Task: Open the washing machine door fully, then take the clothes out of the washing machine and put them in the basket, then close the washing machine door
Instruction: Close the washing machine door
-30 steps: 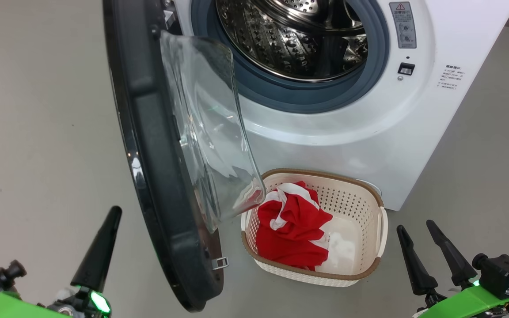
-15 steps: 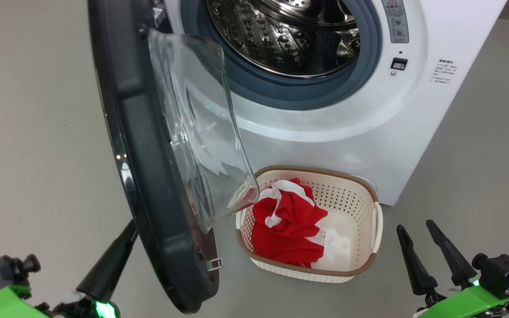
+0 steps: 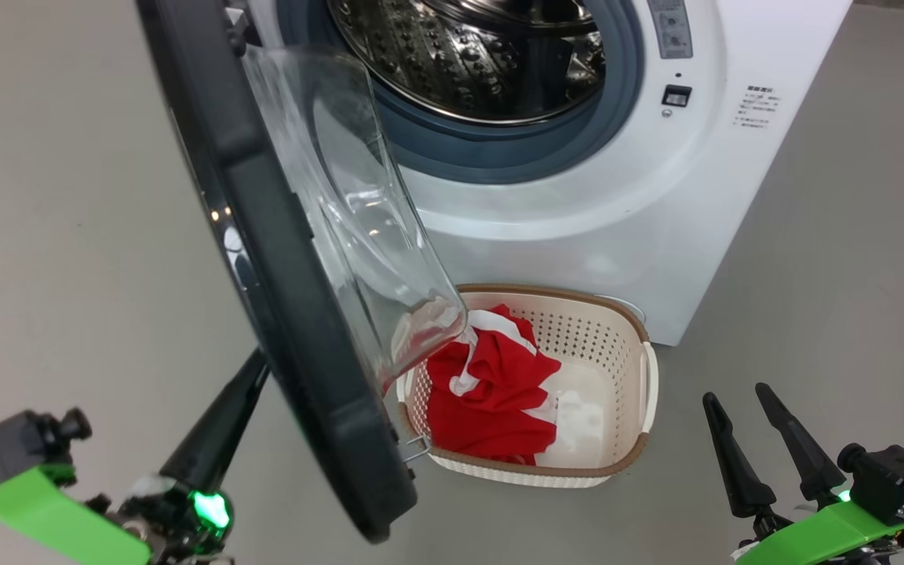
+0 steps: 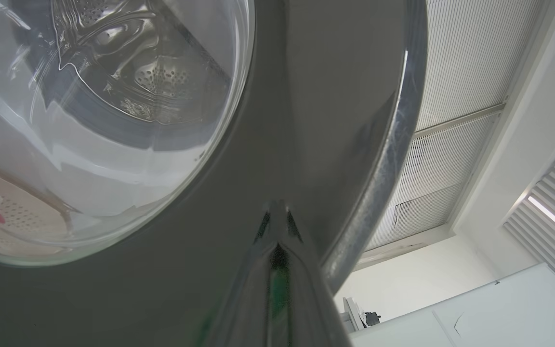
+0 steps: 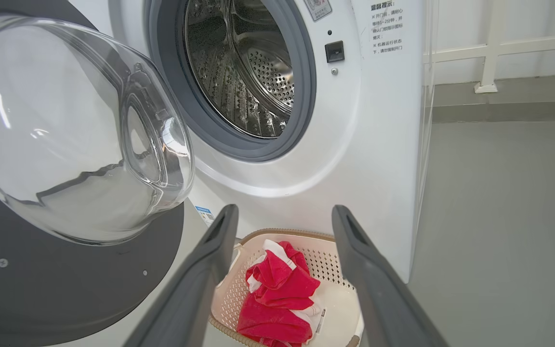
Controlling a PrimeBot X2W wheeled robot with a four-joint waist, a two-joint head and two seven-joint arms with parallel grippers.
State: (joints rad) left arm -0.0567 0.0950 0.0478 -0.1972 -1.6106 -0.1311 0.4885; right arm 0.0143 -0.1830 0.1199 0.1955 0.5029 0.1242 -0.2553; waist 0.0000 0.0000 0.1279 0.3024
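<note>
The floor is plain grey, and a big white washer stands on it. From the head, I see its door swung out to the left, with the shiny drum showing behind it. The door's clear glass bulges toward the washer. A small basket sits on the floor just in front of the washer. The clothes lie inside it, a red bundle with white trim and a bit of white beside it. The low end of the glass hangs over the basket's left side. The left pincer is at the lower left. It is pinched tight and holds nothing, and its tip goes behind the door's dark edge. The right pincer is at the lower right, well apart from the basket. It is spread wide and holds nothing.

From the left wrist, the door's dark outer side is very close. The two fingers are pressed together, and their tip seems to touch that dark side near its rim. Through the glass I can see the drum and a little of the basket and the red clothes. A white slatted ceiling is past the door's rim.

From the right wrist, the two fingers stand far apart. The basket with the red clothes is low between them. The door and its glass are on the left, and the washer's round hole is above. A white wall is at the back on the right.
</note>
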